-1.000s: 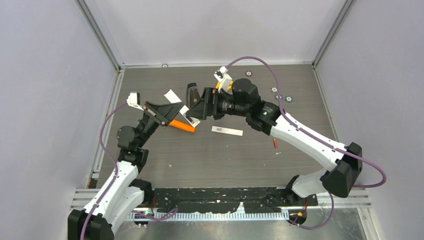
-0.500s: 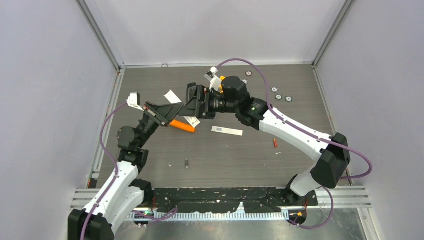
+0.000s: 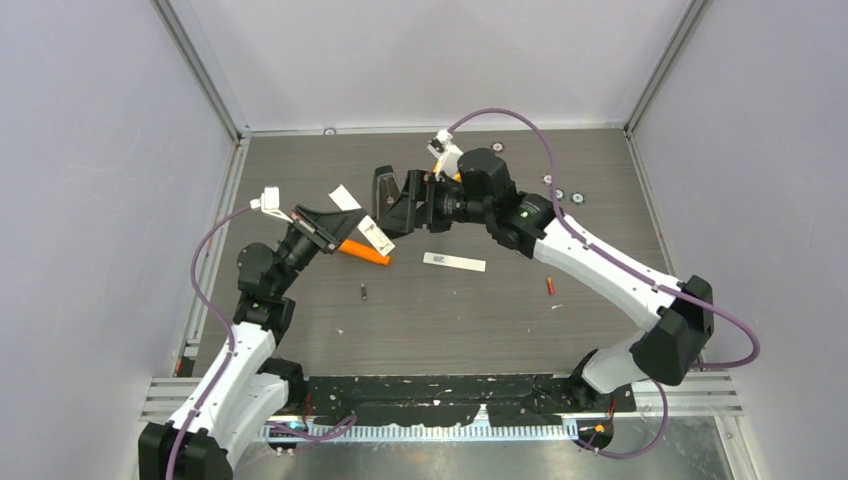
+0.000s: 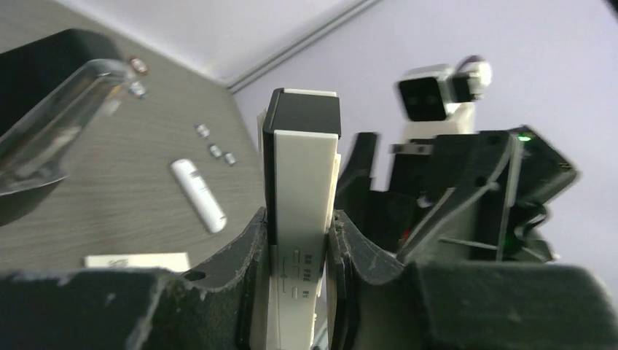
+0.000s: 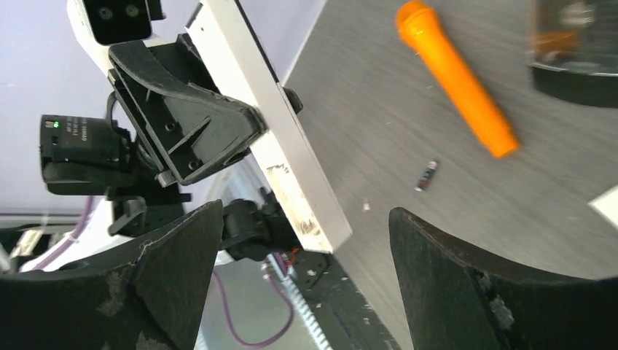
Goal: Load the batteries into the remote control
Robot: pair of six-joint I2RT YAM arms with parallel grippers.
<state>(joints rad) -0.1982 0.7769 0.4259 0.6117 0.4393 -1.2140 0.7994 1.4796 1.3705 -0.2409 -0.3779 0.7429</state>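
Observation:
My left gripper (image 3: 338, 228) (image 4: 297, 227) is shut on the white remote control (image 3: 377, 236) (image 4: 302, 182) and holds it up off the table, its black-capped end pointing away. My right gripper (image 3: 402, 210) (image 5: 306, 213) faces it, open wide, and the remote's scuffed end (image 5: 310, 211) lies between the spread fingers without touching them. A dark grey battery (image 3: 363, 292) (image 5: 426, 176) lies on the table below the remote. A red battery (image 3: 550, 286) lies further right. No battery is in either gripper.
A long orange stick (image 3: 365, 253) (image 5: 455, 76) lies under the held remote. A white labelled strip (image 3: 454, 262) (image 4: 137, 261) and a second white remote (image 4: 198, 195) lie mid-table. A dark container with a clear top (image 3: 383, 185) stands behind. Silver discs (image 3: 558, 193) sit at back right.
A dark grey battery has appeared on the table and moved from nearer the front to under the remote. The right arm swung left, then back right. The left gripper kept its hold.

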